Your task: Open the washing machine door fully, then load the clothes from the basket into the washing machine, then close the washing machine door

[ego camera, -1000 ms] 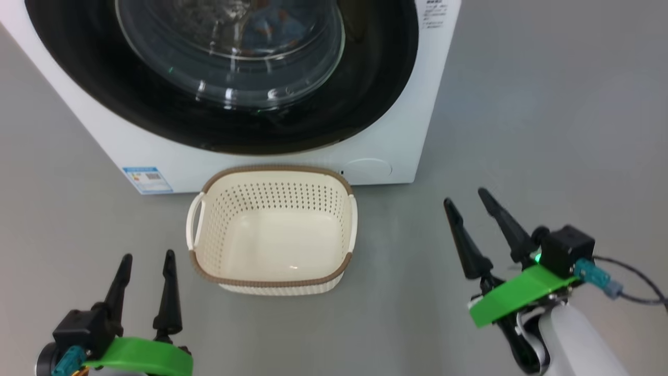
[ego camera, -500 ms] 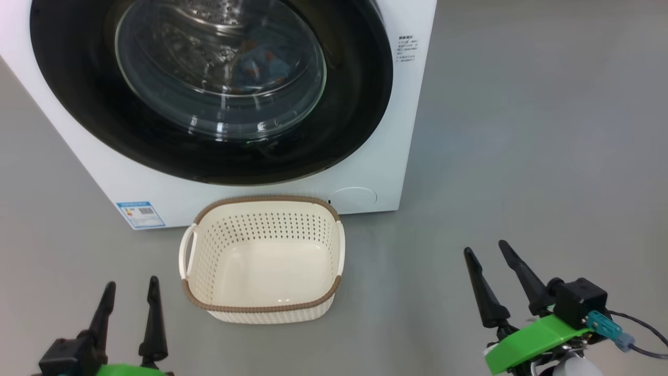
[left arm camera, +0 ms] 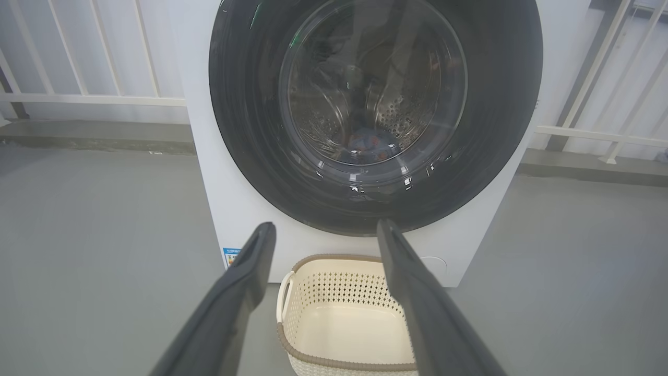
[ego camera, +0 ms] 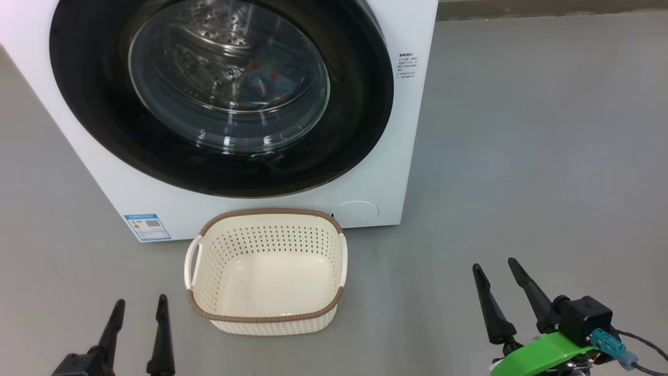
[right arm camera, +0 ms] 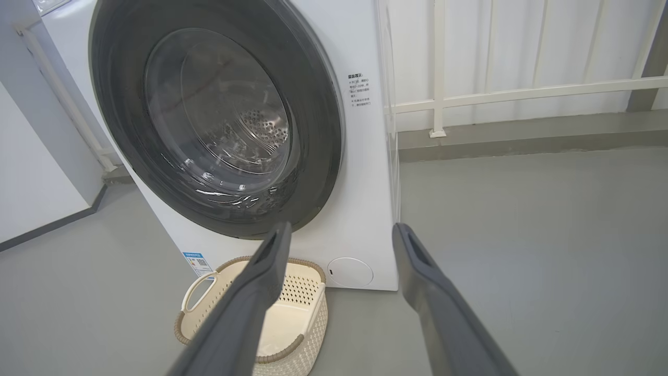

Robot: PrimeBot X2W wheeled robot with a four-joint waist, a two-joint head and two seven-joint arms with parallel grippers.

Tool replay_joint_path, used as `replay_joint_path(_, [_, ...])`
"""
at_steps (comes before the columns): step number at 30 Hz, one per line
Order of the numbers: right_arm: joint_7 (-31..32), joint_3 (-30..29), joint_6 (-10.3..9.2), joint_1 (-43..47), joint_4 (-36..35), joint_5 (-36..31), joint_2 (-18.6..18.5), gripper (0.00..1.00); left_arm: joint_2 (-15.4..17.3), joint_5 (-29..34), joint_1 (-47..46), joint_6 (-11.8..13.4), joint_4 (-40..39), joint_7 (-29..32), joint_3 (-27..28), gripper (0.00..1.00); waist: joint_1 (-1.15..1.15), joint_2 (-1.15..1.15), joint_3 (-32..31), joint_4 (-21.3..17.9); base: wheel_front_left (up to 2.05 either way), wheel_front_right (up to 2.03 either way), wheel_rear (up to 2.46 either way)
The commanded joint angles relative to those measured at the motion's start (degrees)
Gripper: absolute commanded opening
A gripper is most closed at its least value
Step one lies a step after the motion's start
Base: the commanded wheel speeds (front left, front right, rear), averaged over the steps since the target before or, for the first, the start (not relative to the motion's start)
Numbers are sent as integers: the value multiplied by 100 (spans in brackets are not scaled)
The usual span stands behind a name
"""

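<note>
The washing machine [ego camera: 412, 130] stands on the grey floor with its washing machine door [ego camera: 94, 115] shut against the front. Through the glass window a blue piece of the clothes [ego camera: 266, 83] lies in the drum, also seen in the left wrist view [left arm camera: 373, 145]. The cream basket [ego camera: 271, 214] sits on the floor right in front of the machine, with nothing in it. My left gripper [ego camera: 141, 302] is open and empty, short of the basket's left side. My right gripper [ego camera: 494, 264] is open and empty, well to the basket's right.
A white railing [right arm camera: 522, 94] and a low kerb run behind the machine. A blue label sticker [ego camera: 147, 226] and a round cap [ego camera: 356, 210] mark the machine's lower front. Bare grey floor [ego camera: 522, 156] spreads to the right. A cable [ego camera: 642, 342] trails from my right wrist.
The head view has shifted, so the machine and the basket sit lower in the picture. Both grippers have dropped towards the bottom edge and stay open.
</note>
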Motion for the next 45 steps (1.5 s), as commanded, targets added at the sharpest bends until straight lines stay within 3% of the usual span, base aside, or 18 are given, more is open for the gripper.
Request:
replay_joint_path(1, [-26, 117, -33, -50, -126, -5, 6, 100, 73, 43, -64, -14, -96, -37, 152, 100, 0, 0, -16, 15, 0, 0, 0])
replay_joint_path(27, [-26, 80, -33, 1, -53, -106, 32, 100, 207, -46, -30, -14, 57, -37, -114, 100, 0, 0, -116, 100, 0, 0, 0])
replay_joint_path(28, [0, -42, 2, 16, 90, -65, 31, 0, 111, -29, 76, 1, 183, 1, -280, 0, 0, 0, -117, 100, 0, 0, 0])
replay_joint_path(37, [114, -83, 0, 29, 240, 367, 42, 0, 38, -468, 65, 0, 338, 120, -264, 0, 13, 0, -128, 82, 0, 0, 0])
replay_joint_path(45, [230, -134, -2, 6, 239, 809, 44, 0, 37, -918, 7, -1, 355, 238, -225, 0, 1, 0, -113, 63, 0, 0, 0])
